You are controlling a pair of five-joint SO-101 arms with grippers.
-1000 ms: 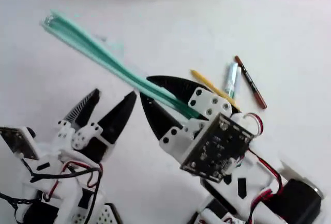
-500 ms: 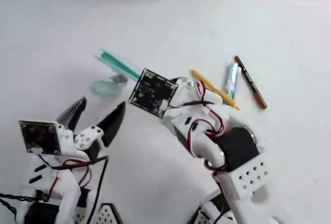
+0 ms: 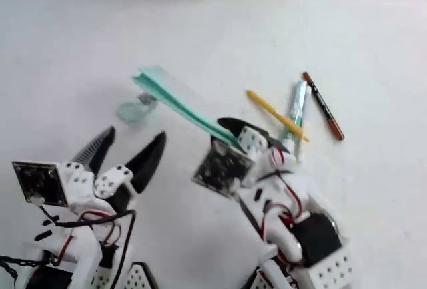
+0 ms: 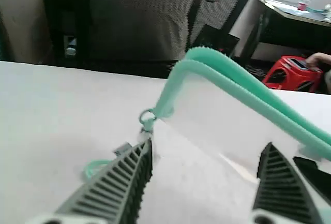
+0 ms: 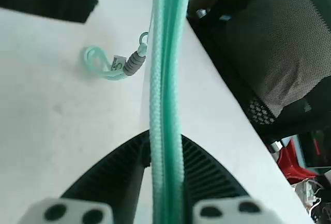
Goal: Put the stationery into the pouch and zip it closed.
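The white counter point(image 3: 80, 42) carries four pens clustered toward two o'clock: a yellow pen point(image 3: 276, 115), two pale pens just beside it, and a brown-red marker point(image 3: 323, 105) outermost. A teal cord loop point(image 3: 133, 111) lies toward ten o'clock.

The transparent plastic pouch point(image 3: 180, 102) with a mint-green zipper band is held edge-up and tilted near the centre of the white table point(image 3: 373, 49). Its near end is clamped in the right gripper point(image 5: 165, 146). At the free end, the grey zipper pull with green cord loop point(image 3: 137, 110) rests on the table. Toward the right edge lie a yellow pen point(image 3: 275, 115), a teal-and-silver pen point(image 3: 297, 103) touching it, another pale pen, and a brown marker point(image 3: 323, 105) just beside.
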